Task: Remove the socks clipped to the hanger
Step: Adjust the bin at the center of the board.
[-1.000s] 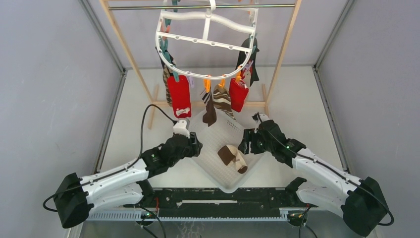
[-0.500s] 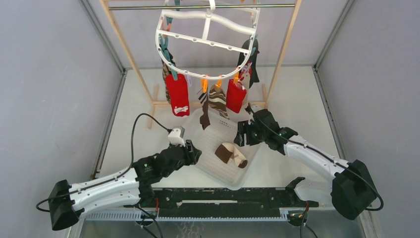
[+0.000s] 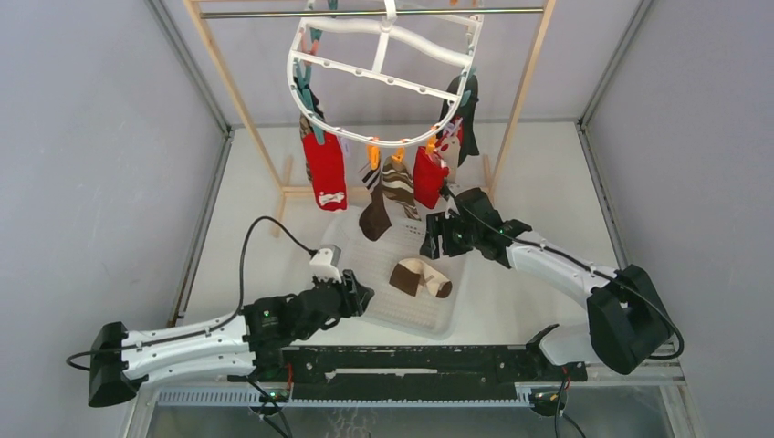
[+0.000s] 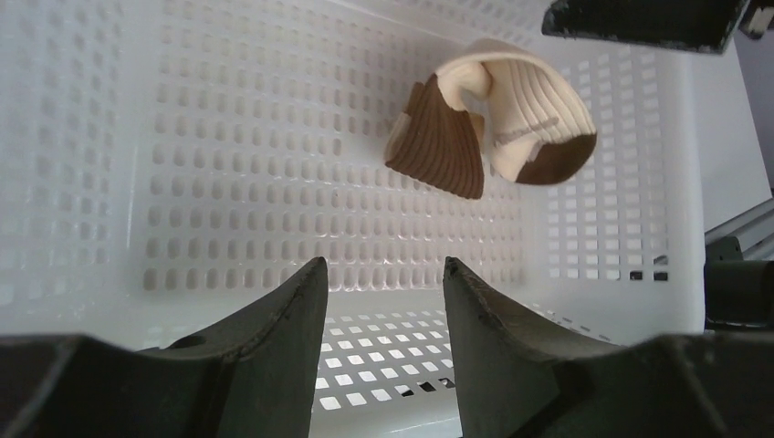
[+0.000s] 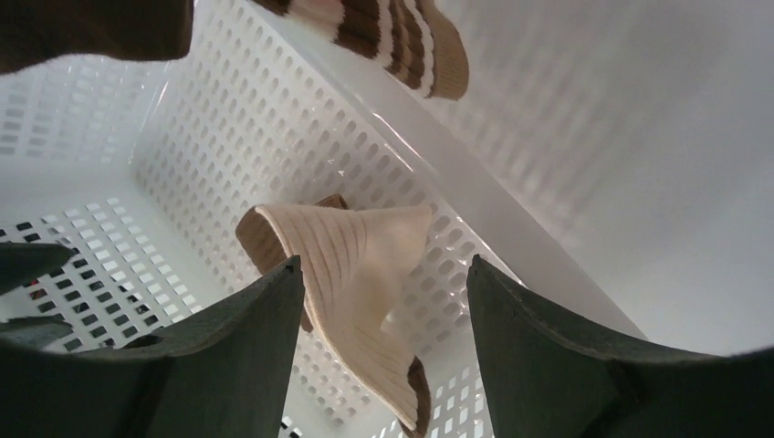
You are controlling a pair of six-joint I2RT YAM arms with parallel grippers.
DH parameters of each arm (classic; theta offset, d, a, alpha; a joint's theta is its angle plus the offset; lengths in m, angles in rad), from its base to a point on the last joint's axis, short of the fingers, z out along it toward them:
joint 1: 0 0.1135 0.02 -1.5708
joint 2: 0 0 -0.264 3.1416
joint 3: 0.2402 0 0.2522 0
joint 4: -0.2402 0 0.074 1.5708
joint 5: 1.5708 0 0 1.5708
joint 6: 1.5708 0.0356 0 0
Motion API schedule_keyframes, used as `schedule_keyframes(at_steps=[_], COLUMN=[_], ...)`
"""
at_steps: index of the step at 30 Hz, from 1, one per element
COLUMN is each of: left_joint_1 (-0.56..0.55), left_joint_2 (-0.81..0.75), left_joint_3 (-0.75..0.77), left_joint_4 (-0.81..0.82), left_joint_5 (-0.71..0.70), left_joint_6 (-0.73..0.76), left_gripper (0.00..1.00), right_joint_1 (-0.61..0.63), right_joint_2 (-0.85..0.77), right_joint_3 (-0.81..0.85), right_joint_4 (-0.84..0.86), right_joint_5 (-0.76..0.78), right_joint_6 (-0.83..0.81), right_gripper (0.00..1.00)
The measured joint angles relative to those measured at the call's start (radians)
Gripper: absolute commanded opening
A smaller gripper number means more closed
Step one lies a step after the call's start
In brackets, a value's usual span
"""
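Left gripper [image 3: 351, 297]: lower centre-left of the top view, at the near left wall of the white perforated plastic basket [image 3: 402, 308]; jaws apart, nothing between them; wrist view [image 4: 383, 274] looks into the basket.
Right gripper [image 3: 431, 235]: centre of the top view, over the basket's far right edge, just below the hanging socks; jaws wide, holding nothing [image 5: 383, 269].
Hanger: large white plastic oval drying frame [image 3: 380, 77], upper centre, hooked on the metal rod [image 3: 274, 14] of the wooden rack [image 3: 228, 87].
Done: one beige ribbed sock with brown cuff and toe [image 3: 418, 278] lies loose on the basket floor, centre of the frame [image 4: 493, 119] [image 5: 356, 274].
Left: at least five socks on clips.
- left red sock with white mark [image 3: 325, 173], left of the rim
- dark brown sock [image 3: 374, 217], hanging lowest, centre
- brown-and-cream striped sock [image 3: 399, 181], beside it; toe at top of the right wrist view [image 5: 402, 36]
- right red sock [image 3: 427, 178], just above the right gripper
- black sock [image 3: 467, 114], right of the rim
- more fabric behind the left red sock, cannot tell what
Progress: early, my estimate; most of the load is unremoved.
Next target: probably the right red or striped sock, nearest the right gripper.
Writing: small dark print on the beige sock's sole [image 4: 525, 128], too small to read; no brand legible anywhere.
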Motion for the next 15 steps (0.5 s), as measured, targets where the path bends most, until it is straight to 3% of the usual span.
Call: schedule_keyframes(at_steps=[15], left_joint_1=[-0.181], left_joint_2=[0.140], left_joint_3=[0.015], left_joint_4=[-0.050], left_joint_5=[-0.069], left_joint_6=[-0.114], left_gripper=[0.59], right_joint_1=[0.000], right_joint_2=[0.155], right_joint_3=[0.134], right_joint_4=[0.060], right_joint_5=[-0.051], right_joint_6=[-0.013], right_gripper=[0.73])
